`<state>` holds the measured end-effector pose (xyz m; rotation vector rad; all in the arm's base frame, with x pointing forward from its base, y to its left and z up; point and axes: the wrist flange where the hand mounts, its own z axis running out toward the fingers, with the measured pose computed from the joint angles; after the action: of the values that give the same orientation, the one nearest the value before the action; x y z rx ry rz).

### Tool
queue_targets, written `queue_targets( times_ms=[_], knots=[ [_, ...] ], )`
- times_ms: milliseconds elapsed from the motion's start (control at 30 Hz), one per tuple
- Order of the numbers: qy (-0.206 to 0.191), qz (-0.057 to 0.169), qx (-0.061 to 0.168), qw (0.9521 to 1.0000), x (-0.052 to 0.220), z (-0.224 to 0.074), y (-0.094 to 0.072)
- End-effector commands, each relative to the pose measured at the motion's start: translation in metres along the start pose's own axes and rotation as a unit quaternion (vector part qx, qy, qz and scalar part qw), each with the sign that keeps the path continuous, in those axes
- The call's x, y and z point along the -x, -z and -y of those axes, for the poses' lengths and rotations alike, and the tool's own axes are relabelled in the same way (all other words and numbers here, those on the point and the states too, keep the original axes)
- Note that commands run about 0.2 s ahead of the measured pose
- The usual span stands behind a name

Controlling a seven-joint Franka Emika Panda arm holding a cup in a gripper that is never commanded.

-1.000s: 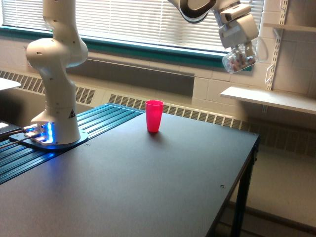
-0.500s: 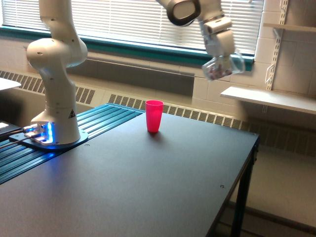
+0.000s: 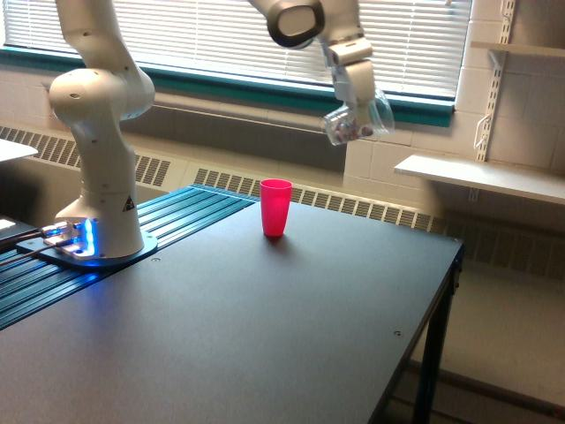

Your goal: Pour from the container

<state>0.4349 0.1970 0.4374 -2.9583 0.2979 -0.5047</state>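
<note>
Exterior view gives us the arm reaching in from above, its gripper [image 3: 357, 104] clamped on the container [image 3: 356, 125], a small clear cup with dark and reddish bits inside. We see the fingers closed around its upper part, and the cup hangs tilted, well above the counter [image 3: 265, 327] and in front of the window blinds. It sits up and toward the exterior view's right of the pink cup [image 3: 275, 208], which stands upright near the counter's far edge, apart from everything else.

We judge this to be the carrying step: the container is in hand but not yet over the pink cup, and nothing is falling from it. Next we would need to bring it across and down until its lip is above the pink cup's mouth, then tip it further, slowly, so the bits drop inside rather than scatter on the counter.
</note>
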Motion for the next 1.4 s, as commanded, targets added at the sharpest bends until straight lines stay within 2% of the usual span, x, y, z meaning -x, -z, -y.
queue_targets(
  times_ms=[33,300,367,533,833,967,1400],
  knots=[
    [-0.045,-0.008,0.009,0.9989,0.014,-0.009,0.008],
    [-0.058,0.011,0.008,0.9982,0.031,-0.020,0.007],
    [-0.065,0.014,0.002,0.9978,0.033,-0.023,0.008],
    [-0.074,0.014,-0.004,0.9972,0.040,-0.028,0.011],
    [-0.064,0.009,0.009,0.9978,0.054,-0.028,0.017],
    [-0.065,0.012,0.006,0.9978,0.059,-0.030,0.019],
    [-0.057,0.027,0.018,0.9979,0.084,-0.038,0.020]
  ],
)
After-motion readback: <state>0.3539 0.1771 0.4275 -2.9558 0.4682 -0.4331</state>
